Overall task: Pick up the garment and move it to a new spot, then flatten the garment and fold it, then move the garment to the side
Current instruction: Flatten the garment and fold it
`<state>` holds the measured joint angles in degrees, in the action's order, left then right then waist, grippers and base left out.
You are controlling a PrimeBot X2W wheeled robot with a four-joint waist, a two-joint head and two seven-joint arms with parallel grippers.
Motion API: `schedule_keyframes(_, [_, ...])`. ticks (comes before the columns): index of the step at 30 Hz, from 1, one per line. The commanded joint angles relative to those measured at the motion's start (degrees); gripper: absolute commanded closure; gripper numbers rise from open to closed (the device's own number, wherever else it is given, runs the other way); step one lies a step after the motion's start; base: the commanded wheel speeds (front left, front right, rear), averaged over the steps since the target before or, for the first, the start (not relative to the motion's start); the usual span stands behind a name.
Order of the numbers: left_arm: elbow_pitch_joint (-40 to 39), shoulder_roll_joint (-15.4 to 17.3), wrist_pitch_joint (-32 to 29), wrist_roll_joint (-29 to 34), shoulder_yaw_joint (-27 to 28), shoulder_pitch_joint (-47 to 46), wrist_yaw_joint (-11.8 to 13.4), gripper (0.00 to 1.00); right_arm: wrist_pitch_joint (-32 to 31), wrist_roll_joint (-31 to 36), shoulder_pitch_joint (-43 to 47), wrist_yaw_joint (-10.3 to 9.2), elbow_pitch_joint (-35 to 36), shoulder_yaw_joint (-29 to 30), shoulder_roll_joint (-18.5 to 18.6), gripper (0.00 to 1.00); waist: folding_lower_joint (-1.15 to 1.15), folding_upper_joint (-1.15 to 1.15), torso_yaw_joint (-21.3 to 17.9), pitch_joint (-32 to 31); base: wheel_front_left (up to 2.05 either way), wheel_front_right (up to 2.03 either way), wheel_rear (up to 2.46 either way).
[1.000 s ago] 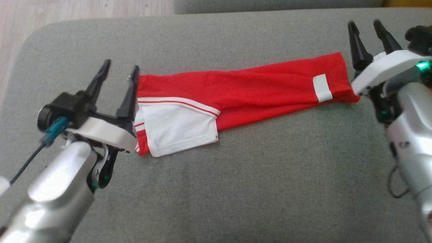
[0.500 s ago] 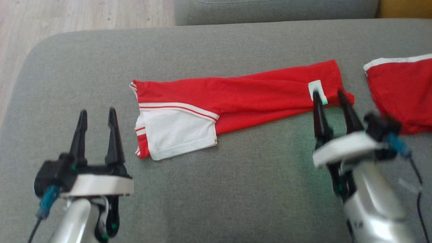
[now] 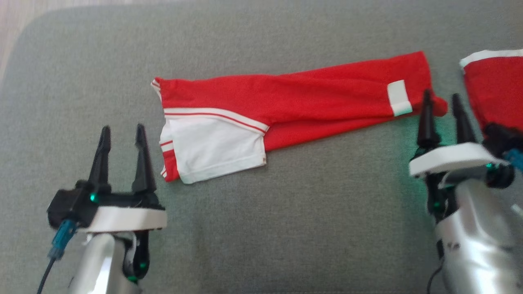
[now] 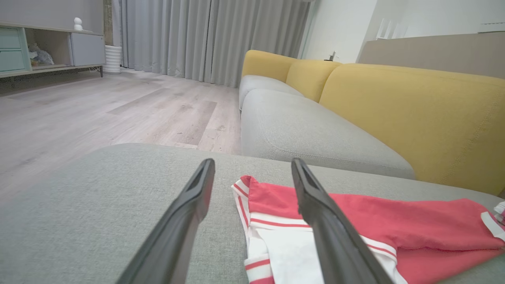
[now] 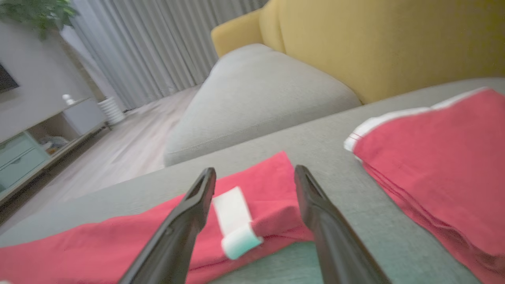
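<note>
Red-and-white fabric garment (image 3: 294, 98), folded long, lies on the grey cushion (image 3: 286, 228) ahead of both released claws. The left gripper (image 3: 122, 128) is near its striped edge and the right gripper (image 3: 441, 96) beside its white label (image 3: 398, 98), which is too blurred to read. Bare cushion lies between them.

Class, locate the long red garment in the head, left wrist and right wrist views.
Head view: red garment stretched across the upper middle.
Left wrist view: red garment at the lower right.
Right wrist view: red garment from lower left to centre.
Shared landmark: the grey cushion it lies on.
</note>
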<state>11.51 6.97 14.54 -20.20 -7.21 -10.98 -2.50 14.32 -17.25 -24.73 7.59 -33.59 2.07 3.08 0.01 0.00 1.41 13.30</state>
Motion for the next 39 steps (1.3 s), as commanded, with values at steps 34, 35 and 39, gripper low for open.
schedule_keyframes(34, [2.21, -3.82, 0.46, 4.29, 7.46, -3.99, -4.88, 0.0, 0.66, 18.91, -13.1, -0.1, -19.4, 22.95, -0.2, 1.0, -0.01, 0.0, -2.08, -0.55, 0.0, 0.0, 0.0])
schedule_keyframes(35, [2.19, -3.84, 0.46, 4.38, 7.42, -3.8, -4.9, 0.0, 0.67, 19.23, -13.13, -0.1, -18.63, 23.77, -0.2, 1.0, -0.01, 0.0, -2.34, -0.89, 0.0, 0.0, 0.0])
schedule_keyframes(39, [2.3, -3.9, 0.46, 4.55, 7.47, -2.77, -4.94, 0.0, -0.1, 20.21, -14.23, -0.1, -14.69, 26.33, -0.2, 1.0, -0.01, 0.0, -2.92, -2.75, 0.0, 0.0, 0.0])
